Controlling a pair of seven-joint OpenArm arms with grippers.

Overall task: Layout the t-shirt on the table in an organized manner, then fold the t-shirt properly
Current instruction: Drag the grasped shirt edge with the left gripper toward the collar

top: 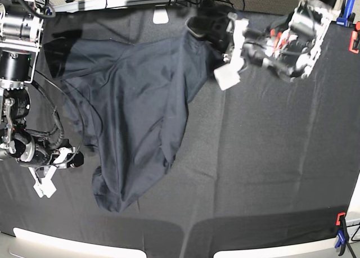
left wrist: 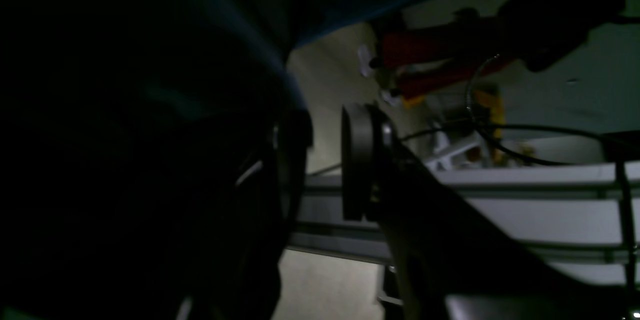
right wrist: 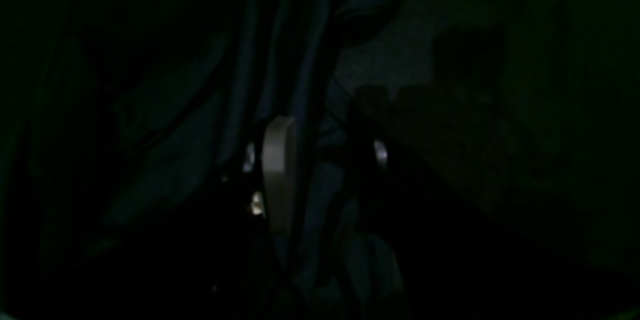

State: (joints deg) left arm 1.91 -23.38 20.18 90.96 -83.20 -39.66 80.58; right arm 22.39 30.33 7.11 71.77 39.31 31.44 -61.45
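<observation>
Cloth of the bare desk [top: 253, 173] runs wide and open along the near edge and all to the base view's right of the t-shirt [top: 140, 100]. The t-shirt lies rumpled, hem nearest, collar farthest. At its near-left edge the right fingers [right wrist: 277, 170] stand partly apart with dark folds between them; whether they pinch, I cannot tell. At the t-shirt's far corner, the left fingers [left wrist: 356, 160] are parted, gap clear.

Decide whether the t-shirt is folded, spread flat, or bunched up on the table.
Partly spread, not folded. In the base view the t-shirt lies open but skewed on the table, with creases and a bunched lower end.
</observation>
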